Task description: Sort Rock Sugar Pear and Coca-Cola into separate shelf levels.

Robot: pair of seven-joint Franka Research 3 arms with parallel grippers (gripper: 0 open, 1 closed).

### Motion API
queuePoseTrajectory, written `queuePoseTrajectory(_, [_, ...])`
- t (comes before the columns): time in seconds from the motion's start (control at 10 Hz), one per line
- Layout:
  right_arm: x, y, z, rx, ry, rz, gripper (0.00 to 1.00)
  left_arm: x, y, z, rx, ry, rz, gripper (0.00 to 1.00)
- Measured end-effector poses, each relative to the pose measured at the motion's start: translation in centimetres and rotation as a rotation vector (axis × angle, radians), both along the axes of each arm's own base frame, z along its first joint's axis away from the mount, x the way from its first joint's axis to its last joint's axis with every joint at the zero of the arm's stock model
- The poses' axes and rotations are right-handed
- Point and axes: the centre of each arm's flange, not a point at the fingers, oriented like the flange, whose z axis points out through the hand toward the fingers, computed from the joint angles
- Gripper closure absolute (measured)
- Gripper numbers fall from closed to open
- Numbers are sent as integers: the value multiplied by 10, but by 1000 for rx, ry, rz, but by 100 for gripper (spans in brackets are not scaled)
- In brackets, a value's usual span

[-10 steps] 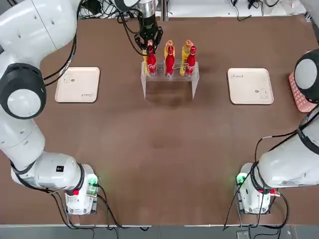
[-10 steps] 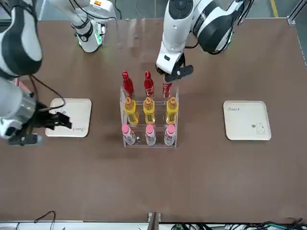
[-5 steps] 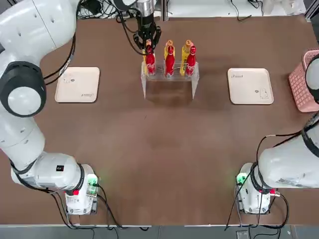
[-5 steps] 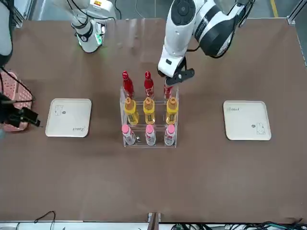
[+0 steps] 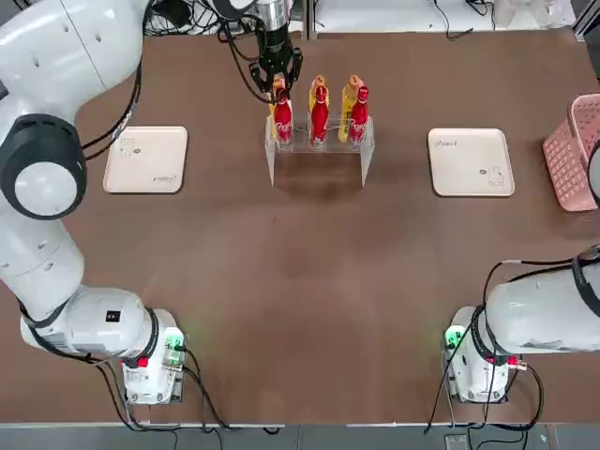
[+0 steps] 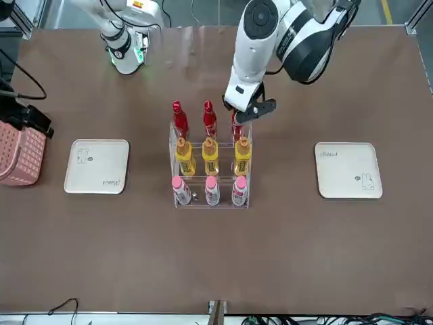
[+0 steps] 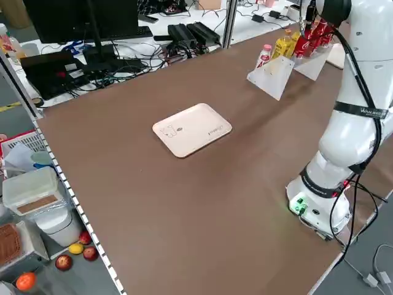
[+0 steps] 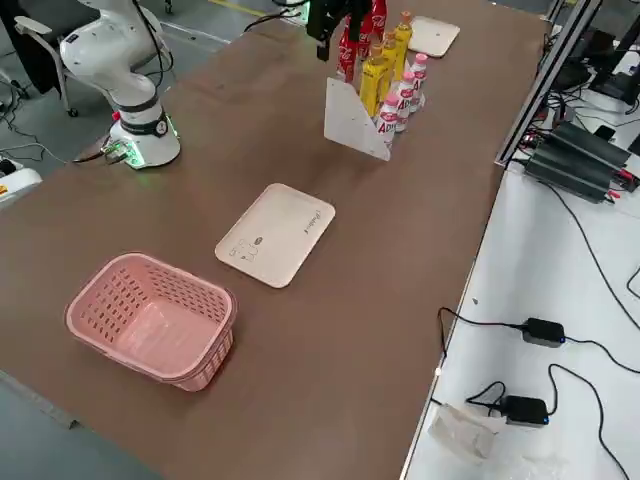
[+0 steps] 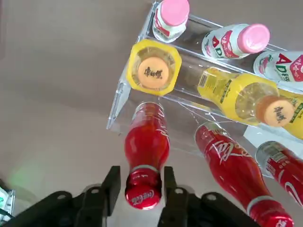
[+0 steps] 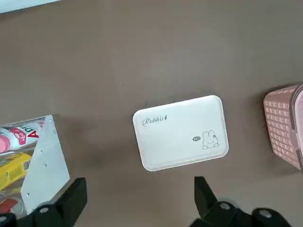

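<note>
The red bottle (image 9: 147, 137) at the stand's end on the robot's left is slim, glossy and upright, with a red cap and white script; it is in the row nearest the arm bases on the clear stand (image 6: 212, 207), beside two more red bottles, with yellow bottles (image 6: 210, 157) in the next row and white bottles (image 6: 212, 191) with pink caps in the row beyond; reds and yellows thus look already sorted by level, so the step in hand is probably letting go and backing off. The left tool (image 9: 141, 169) is partly open above that end of the stand, its fingers apart on either side of the red cap, and it seems to grip nothing; the likeliest trouble is a sideways move before it is clear, since a finger could catch the cap and tip this narrow bottle into its neighbours; the stand, being light-looking, might be dragged too if a finger snags it. The right tool (image 10: 141, 179) is wide open and empty at the robot's right side of the surface (image 5: 281, 281), near the pink basket (image 8: 150, 320) and well away from the bottles; it poses little risk there.
</note>
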Motion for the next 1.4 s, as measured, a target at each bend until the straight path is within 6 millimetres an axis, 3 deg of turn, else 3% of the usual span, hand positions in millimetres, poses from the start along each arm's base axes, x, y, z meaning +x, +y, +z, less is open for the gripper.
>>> queuePoseTrajectory(0.2, [4, -5, -11, -1, -3, -9, 0, 4, 4, 3, -4, -4, 9, 49])
queuePoseTrajectory(0.3, [5, -6, -14, -1, -8, -10, 0, 11, 12, 8, -9, -13, 27, 35])
queuePoseTrajectory(0.5, [7, -7, -19, -1, -9, -11, 0, 21, 34, 38, -14, -55, 70, 6])
queuePoseTrajectory(0.6, [7, -7, -20, -1, -8, -6, 0, 22, 48, 53, -2, -63, 92, 0])
queuePoseTrajectory(0.7, [7, -7, -20, -1, -8, 0, 0, 28, 67, 68, 7, -64, 110, 0])
queuePoseTrajectory(1.0, [7, -10, -21, -2, -6, 18, 0, 67, 159, 93, 18, -76, 42, 0])
queuePoseTrajectory(1.4, [7, -11, -21, -2, -7, 25, 0, 100, 252, 93, 34, -59, 113, 0])
